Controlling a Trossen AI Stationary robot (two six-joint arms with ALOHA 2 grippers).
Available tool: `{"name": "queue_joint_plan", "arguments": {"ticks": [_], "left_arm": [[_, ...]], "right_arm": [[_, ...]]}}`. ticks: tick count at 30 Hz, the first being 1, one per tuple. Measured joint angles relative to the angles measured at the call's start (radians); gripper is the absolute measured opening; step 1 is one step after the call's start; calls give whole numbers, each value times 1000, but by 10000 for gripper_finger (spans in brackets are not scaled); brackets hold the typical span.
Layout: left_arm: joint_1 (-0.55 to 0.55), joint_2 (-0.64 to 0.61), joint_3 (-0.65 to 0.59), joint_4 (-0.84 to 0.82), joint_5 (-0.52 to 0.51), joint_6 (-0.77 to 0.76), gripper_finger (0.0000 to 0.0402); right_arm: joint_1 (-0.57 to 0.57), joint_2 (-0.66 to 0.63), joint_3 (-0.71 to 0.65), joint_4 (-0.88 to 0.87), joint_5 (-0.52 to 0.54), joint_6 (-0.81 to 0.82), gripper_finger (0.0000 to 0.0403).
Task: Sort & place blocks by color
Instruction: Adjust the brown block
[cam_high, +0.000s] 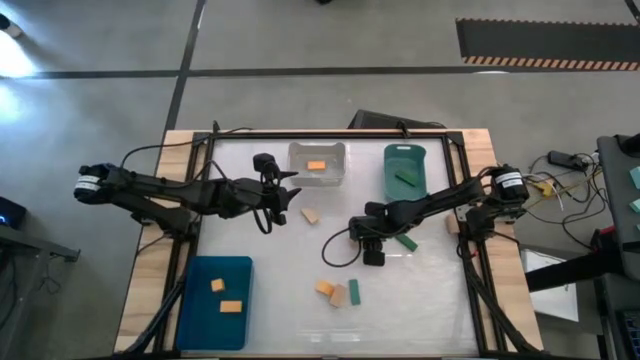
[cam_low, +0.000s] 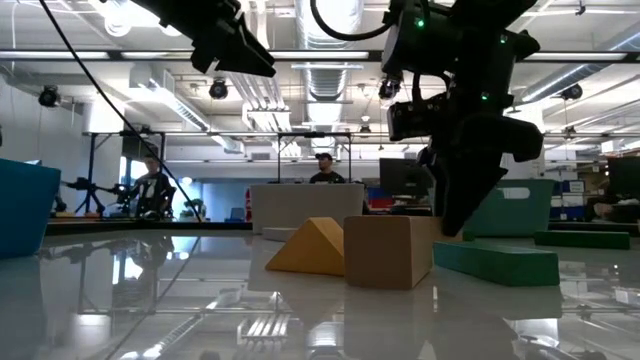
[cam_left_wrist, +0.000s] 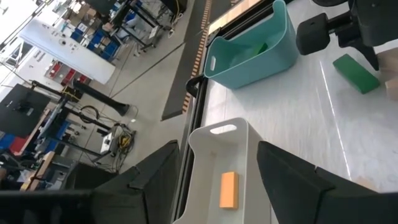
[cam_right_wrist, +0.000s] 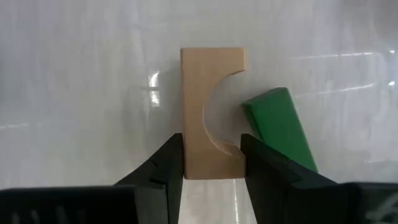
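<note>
Pale tan wood between my right fingers (cam_right_wrist: 158, 180): my right gripper (cam_right_wrist: 211, 177) is clamped on an arched wooden block (cam_right_wrist: 208, 112), one finger against each long side at its near end. The block lies flat on the glossy white table (cam_right_wrist: 81, 93). Its curved cut-out faces a green block (cam_right_wrist: 278, 127), which lies close by on that side and angles away. From above, my right gripper (cam_high: 372, 252) sits low at mid-table, and a green bar (cam_high: 406, 241) shows just beside it, toward the right arm's base.

Further out from that hand, toward the table's near edge: a cluster of an orange block (cam_high: 324, 288), a tan block (cam_high: 338, 296) and a green block (cam_high: 354, 291), close together. The low view shows the same trio up front, orange wedge (cam_low: 305, 248) against tan cube (cam_low: 388, 250), green bar (cam_low: 495, 263) lying next to them.

Beyond the right hand, at the far edge, the green bin (cam_high: 404, 170) holds a green piece (cam_high: 404, 180).

My left gripper (cam_high: 281, 203) hovers well apart from the right, fingers (cam_left_wrist: 292, 180) spread and empty. Just ahead of it sits the clear bin (cam_high: 318, 163) with one orange block (cam_high: 316, 166) inside; a tan piece (cam_high: 310, 215) lies on the table beside this hand. Back near the left arm's side, at the near corner, the blue bin (cam_high: 215, 300) holds two orange blocks (cam_high: 225, 297).
</note>
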Motion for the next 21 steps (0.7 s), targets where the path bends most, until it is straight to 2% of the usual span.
{"name": "queue_joint_plan", "arguments": {"ticks": [5, 14, 17, 21], "left_arm": [[0, 0, 0, -1, 0, -27, 201], [-1, 0, -20, -1, 0, -104, 201], [9, 0, -21, 10, 0, -91, 201], [41, -16, -21, 73, 0, 5, 201]], "right_arm": [[5, -25, 0, -22, -4, -3, 121], [-3, -164, 42, -65, 20, -54, 121], [-47, -210, 54, -60, 57, -140, 121], [-172, -253, 75, -33, 58, -243, 121]]}}
